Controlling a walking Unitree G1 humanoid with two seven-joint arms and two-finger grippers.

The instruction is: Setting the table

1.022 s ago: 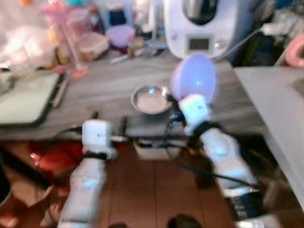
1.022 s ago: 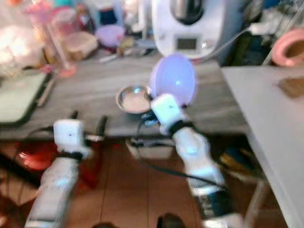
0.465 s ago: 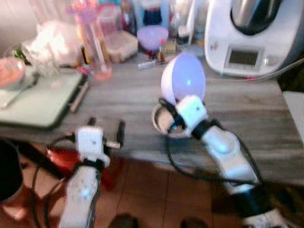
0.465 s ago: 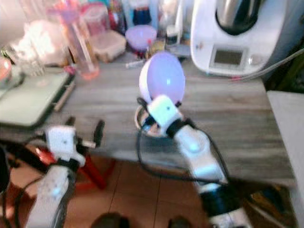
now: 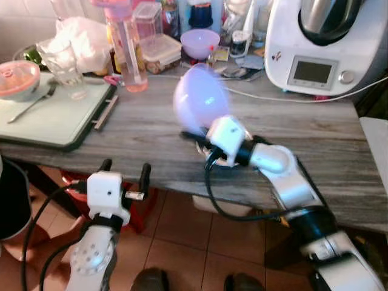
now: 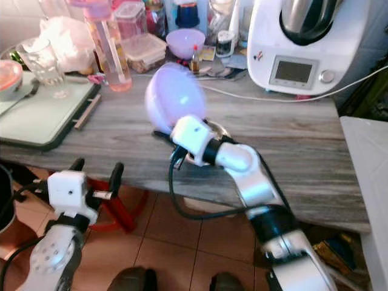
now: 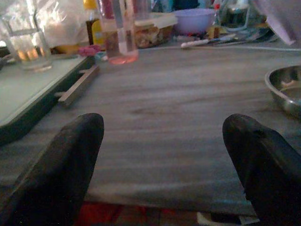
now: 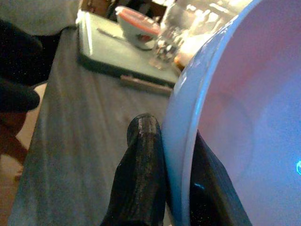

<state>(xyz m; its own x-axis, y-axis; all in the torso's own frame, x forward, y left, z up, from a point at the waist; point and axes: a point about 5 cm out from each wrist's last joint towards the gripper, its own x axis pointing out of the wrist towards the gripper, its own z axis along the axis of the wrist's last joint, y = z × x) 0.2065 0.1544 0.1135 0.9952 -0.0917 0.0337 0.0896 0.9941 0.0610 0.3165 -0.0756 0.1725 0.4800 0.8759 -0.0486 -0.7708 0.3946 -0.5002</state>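
Note:
A pale lilac bowl point(image 5: 200, 100) is held on edge above the grey wooden table point(image 5: 139, 130), tilted to the left. My right gripper point(image 5: 195, 134) is shut on its lower rim point(image 8: 181, 155), one black finger point(image 8: 141, 179) against the bowl's back. Behind my right wrist sits a small steel bowl point(image 7: 286, 89), mostly hidden in the eye views. My left gripper point(image 5: 125, 176) stands open just short of the table's near edge, its fingers point(image 7: 70, 160) wide apart with nothing between them.
A green tray point(image 5: 45, 118) at the left carries a glass point(image 5: 65, 68), a fork and a pink bowl point(image 5: 18, 77). A pink bottle point(image 5: 124, 45), food boxes, a purple bowl point(image 5: 200, 42) and a white kitchen machine point(image 5: 321, 45) line the back. A red stool stands under the table.
The camera has shifted. My right arm has swung the bowl to the left and tilted it that way. The left gripper has stayed open at the table's edge.

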